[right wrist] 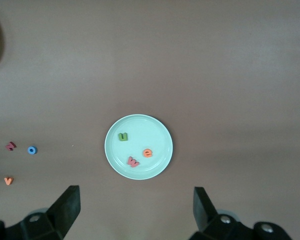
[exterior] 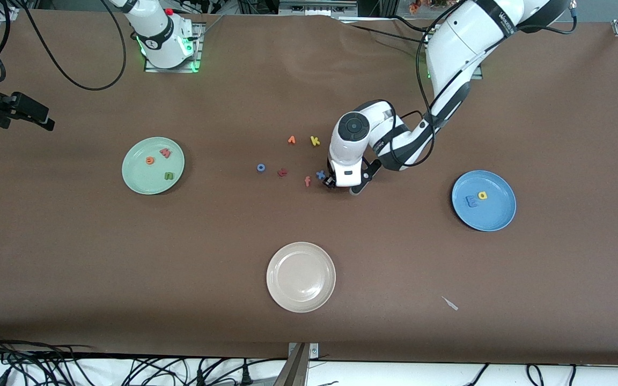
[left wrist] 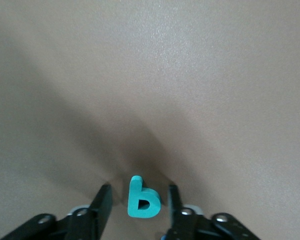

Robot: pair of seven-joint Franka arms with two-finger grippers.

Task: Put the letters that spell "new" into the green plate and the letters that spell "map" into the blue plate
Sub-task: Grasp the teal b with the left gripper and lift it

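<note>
— What are the fingers (left wrist: 104,200) of the left gripper (left wrist: 137,189) doing?

— They stand low at the table, one on each side of the teal "p" (left wrist: 140,201), narrowed about it. A thin strip of table shows between each finger and the letter, so they have no hold of it. The "p" lies flat on the table, between the tips.

— And in the front view?

— There the gripper covers the "p". It sits at the middle of the frame, just beside the blue "x" (exterior: 320,174), toward the left arm's end. The orange "f" (exterior: 307,182), dark red "t" (exterior: 282,172) and blue "o" (exterior: 260,168) lie in a loose row from there toward the right arm's end. The orange "v" (exterior: 291,140) and yellow "k" (exterior: 315,141) lie higher in the frame.

— The plates?

— The blue plate (exterior: 497,221), toward the left arm's end, holds the blue "m" (exterior: 471,201) and yellow "a" (exterior: 482,195), touching. The green plate (exterior: 136,179), at the other end, holds the green "n" (exterior: 169,175), orange "e" (exterior: 150,160) and salmon-red "w" (exterior: 165,153). The beige plate (exterior: 287,294) is lower in the frame, at its centre.

— The right gripper (right wrist: 135,192)?

— It waits up in the air near the green plate, fingers spread wide, with nothing between them.
</note>
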